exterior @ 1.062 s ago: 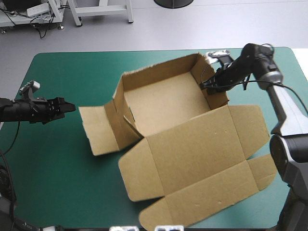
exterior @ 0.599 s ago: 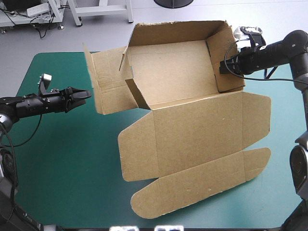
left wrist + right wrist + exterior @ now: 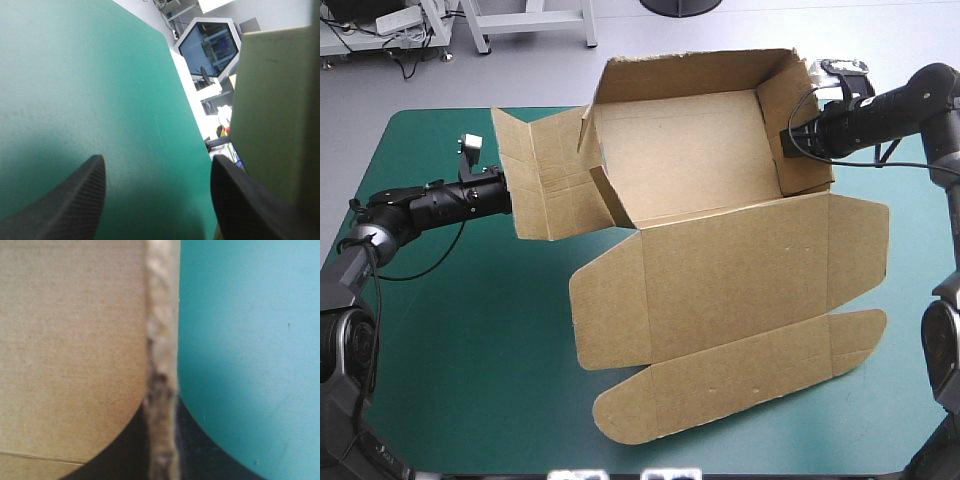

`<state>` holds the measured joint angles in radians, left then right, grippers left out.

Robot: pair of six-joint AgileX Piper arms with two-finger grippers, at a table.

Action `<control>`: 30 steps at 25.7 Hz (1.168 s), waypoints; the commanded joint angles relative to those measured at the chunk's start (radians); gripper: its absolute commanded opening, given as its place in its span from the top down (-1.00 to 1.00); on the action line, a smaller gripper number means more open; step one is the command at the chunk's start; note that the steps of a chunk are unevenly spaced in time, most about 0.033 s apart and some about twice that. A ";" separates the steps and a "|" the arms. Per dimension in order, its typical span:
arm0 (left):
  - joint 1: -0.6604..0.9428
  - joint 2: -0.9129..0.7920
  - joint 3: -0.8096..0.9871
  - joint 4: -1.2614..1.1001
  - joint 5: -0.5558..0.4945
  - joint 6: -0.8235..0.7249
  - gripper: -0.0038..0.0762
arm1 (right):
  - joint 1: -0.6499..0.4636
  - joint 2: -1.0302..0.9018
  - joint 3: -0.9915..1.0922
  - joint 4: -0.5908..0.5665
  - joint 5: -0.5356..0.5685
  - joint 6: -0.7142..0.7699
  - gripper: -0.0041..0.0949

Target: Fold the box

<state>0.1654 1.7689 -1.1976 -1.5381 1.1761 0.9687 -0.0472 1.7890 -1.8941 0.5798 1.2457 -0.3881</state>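
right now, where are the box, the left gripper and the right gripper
box (image 3: 685, 150): high view, on its inner floor
left gripper (image 3: 156, 165): left wrist view, midway between its open jaws
right gripper (image 3: 161, 407): right wrist view, where its jaws pinch the wall

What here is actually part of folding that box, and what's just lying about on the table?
Part of the job: the brown box, tray tilted up; the right gripper, shut on its right wall; the left gripper, open at its left flap.
Just lying about: nothing loose that I can see, only the teal-green table cover.
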 commanded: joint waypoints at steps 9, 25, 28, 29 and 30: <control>-0.067 -0.190 -0.072 -0.042 0.127 -0.031 -0.19 | 0.208 0.003 -0.029 -0.166 -0.148 0.132 0.96; -0.118 -0.280 -0.072 0.057 0.018 -0.087 -0.23 | 0.307 0.034 -0.029 -0.320 -0.235 0.267 0.96; -0.118 -0.302 -0.072 0.108 0.003 -0.122 -0.24 | 0.310 0.034 -0.029 -0.296 -0.241 0.266 0.96; -0.118 -0.304 -0.072 0.117 0.003 -0.129 -0.24 | 0.311 0.034 -0.029 -0.296 -0.241 0.266 0.96; -0.118 -0.304 -0.072 0.119 -0.001 -0.136 -0.23 | 0.312 0.034 -0.029 -0.295 -0.241 0.262 0.96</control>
<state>0.0559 1.5120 -1.2396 -1.3647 1.1561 0.8599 0.2581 1.8791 -1.8941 0.2322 1.0601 -0.1328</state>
